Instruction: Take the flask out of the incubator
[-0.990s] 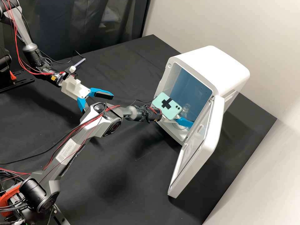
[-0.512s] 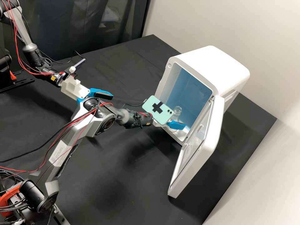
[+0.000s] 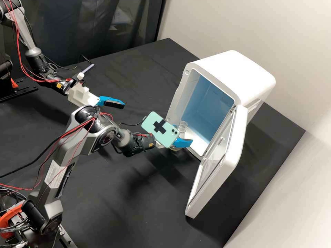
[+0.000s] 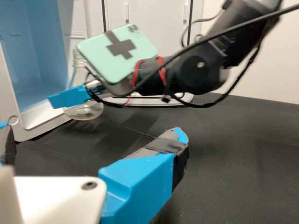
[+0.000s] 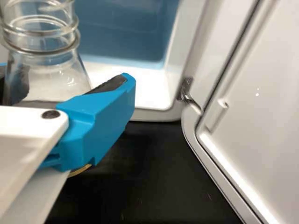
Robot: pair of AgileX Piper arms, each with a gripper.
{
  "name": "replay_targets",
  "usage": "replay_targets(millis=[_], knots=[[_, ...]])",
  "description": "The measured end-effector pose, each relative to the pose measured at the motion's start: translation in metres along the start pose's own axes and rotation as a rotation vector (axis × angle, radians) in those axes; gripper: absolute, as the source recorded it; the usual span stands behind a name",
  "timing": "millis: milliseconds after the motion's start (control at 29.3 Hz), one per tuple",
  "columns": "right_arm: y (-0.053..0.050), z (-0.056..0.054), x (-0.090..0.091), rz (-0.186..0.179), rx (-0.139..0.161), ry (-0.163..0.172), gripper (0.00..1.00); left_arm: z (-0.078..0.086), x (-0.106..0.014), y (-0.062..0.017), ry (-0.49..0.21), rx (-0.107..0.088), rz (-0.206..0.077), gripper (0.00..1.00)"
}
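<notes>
Toward the left side of the surface (image 3: 144,69), your left hand (image 3: 109,103) hung above the black cloth with nothing in it. Its blue fingers (image 4: 154,168) stood apart, one of them pointing across toward the incubator (image 3: 234,75).

Just in front of it, the right arm (image 3: 86,134) came in from the near left corner and bent at the elbow. Its forearm ran level toward the right edge. A mint-green phone (image 3: 160,129) with a black cross on its back sat strapped on top of that wrist.

Past the phone, your right hand (image 3: 181,142) was clamped on the flask (image 3: 182,126), with one blue finger (image 5: 96,121) pressed against the glass low on the body. The flask was clear, cone-shaped and roughly upright, its ringed neck rising above the fingers. It was held at the mouth of the incubator, just outside the front lip of the chamber floor, with its base over the cloth. The base did not touch the surface.

The white incubator stood near the right edge, its blue-lined chamber (image 3: 203,103) facing the arms. Its door (image 3: 220,162) was swung wide open on the near side, with the lower corner resting close to the near right edge
</notes>
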Motion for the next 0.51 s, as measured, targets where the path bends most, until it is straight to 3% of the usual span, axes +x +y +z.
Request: replay_targets(millis=[239, 410, 512], knots=[[0.001, 0.015, -0.026, -0.018, 0.008, 0.019, 0.0, -0.001, -0.001, -0.0004, 0.004, -0.001, -0.002, 1.0], [-0.01, 0.02, -0.044, -0.09, -0.033, 0.059, 0.0, -0.003, -0.001, -0.0002, 0.007, 0.0, -0.001, 1.0], [-0.015, 0.027, -0.054, -0.136, -0.054, 0.064, 0.0, -0.004, -0.002, -0.0008, 0.01, 0.002, -0.004, 1.0]])
